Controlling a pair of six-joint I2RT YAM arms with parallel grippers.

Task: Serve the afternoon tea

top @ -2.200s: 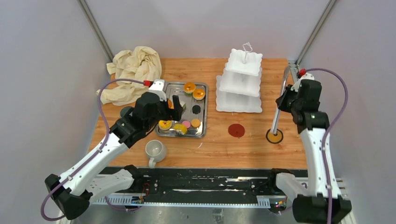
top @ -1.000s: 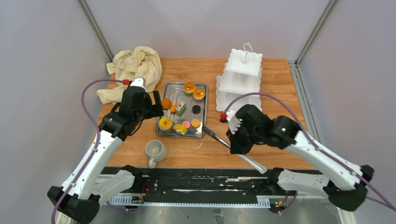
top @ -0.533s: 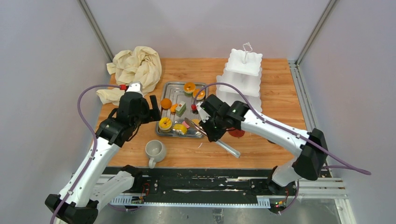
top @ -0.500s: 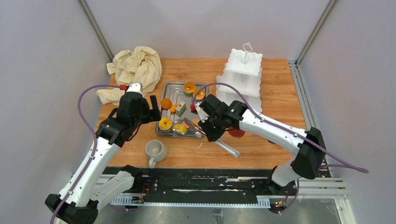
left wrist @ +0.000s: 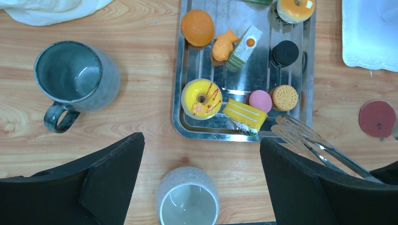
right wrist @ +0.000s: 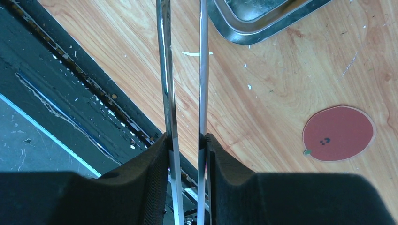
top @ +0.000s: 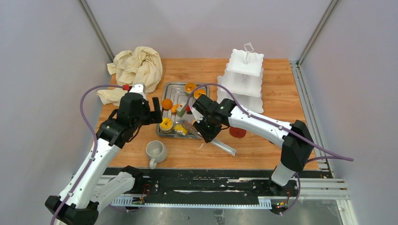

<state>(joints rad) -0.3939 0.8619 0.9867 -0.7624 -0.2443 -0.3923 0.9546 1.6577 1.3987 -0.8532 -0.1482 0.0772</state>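
Small cakes lie on a steel tray (top: pixel 168 86): an orange ball (left wrist: pixel 197 27), a green-layered slice (left wrist: pixel 244 47), a black tart (left wrist: pixel 285 52), a pink round (left wrist: pixel 260 101) and a yellow ring cake (left wrist: pixel 202 97). The white three-tier stand (top: pixel 241 77) is at the back right. A grey mug (left wrist: pixel 75 79) stands left of the tray, an off-white mug (top: pixel 156 151) in front of it. My right gripper (right wrist: pixel 187 140) is shut on steel tongs (top: pixel 220 145), whose tips (left wrist: pixel 293 131) hang over the tray's near right corner. My left gripper (left wrist: pixel 202 140) is open above the off-white mug.
A crumpled cream cloth (top: pixel 136 68) lies at the back left. A red round coaster (top: pixel 238 132) sits on the wood right of the tray. The table's near edge and black rail (right wrist: pixel 70 75) are just in front of the tongs' handle.
My right arm has swung left with the tongs, bringing their tips to the tray's near right corner, and the tongs' arms have spread apart. The left arm has also moved left.
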